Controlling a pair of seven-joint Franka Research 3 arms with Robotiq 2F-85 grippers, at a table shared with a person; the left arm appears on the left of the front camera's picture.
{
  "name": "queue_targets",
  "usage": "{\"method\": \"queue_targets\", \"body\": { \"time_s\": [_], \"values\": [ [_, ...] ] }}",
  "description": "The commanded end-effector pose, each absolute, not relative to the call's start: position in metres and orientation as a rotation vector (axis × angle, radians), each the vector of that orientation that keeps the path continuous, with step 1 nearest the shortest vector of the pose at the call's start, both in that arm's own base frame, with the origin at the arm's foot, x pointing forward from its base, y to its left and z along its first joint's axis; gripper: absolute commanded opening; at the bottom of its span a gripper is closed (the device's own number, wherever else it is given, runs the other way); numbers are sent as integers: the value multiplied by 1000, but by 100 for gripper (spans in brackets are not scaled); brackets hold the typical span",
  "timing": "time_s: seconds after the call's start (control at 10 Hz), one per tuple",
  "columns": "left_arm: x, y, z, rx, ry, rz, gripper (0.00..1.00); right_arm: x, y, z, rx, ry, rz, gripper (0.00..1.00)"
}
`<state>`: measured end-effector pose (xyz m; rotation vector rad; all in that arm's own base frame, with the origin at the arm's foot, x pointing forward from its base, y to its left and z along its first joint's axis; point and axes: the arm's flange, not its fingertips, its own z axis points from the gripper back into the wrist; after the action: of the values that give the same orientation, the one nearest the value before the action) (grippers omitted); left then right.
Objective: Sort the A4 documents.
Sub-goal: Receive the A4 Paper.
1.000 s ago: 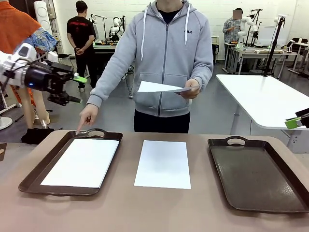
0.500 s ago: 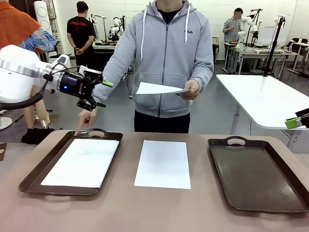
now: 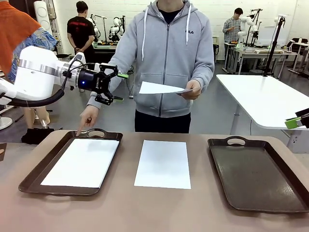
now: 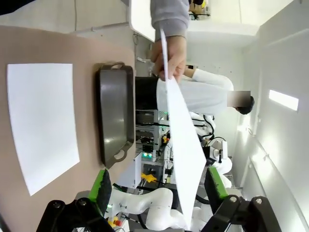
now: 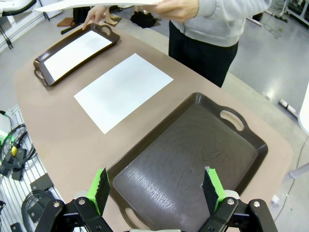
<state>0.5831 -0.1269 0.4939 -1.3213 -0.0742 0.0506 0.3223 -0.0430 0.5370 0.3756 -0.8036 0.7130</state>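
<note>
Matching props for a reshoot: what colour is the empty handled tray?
Dark brown. The empty tray shows best in the right wrist view.

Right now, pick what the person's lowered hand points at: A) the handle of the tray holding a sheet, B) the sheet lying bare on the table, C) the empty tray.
A: the person's hand has its finger down at the far handle of the left tray, which holds a white sheet.

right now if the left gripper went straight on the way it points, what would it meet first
Most likely the held sheet in the person's hand: the open left gripper is level with it and aimed at its near edge, with nothing between. Depth is hard to judge.
</note>
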Motion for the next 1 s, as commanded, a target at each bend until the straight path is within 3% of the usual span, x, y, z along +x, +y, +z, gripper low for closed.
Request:
{"method": "queue_targets", "body": {
  "time_s": [0.0,0.2,0.9],
  "values": [
    [595,-144,492,-1370,-45,65,100,324,-42,535,400,-808,723,100],
    [599,-157,490,-1403,36,72,100,324,-42,535,400,-808,723,100],
    [601,-191,490,-1475,102,63,100,324,-42,535,400,-808,723,100]
  ]
}}
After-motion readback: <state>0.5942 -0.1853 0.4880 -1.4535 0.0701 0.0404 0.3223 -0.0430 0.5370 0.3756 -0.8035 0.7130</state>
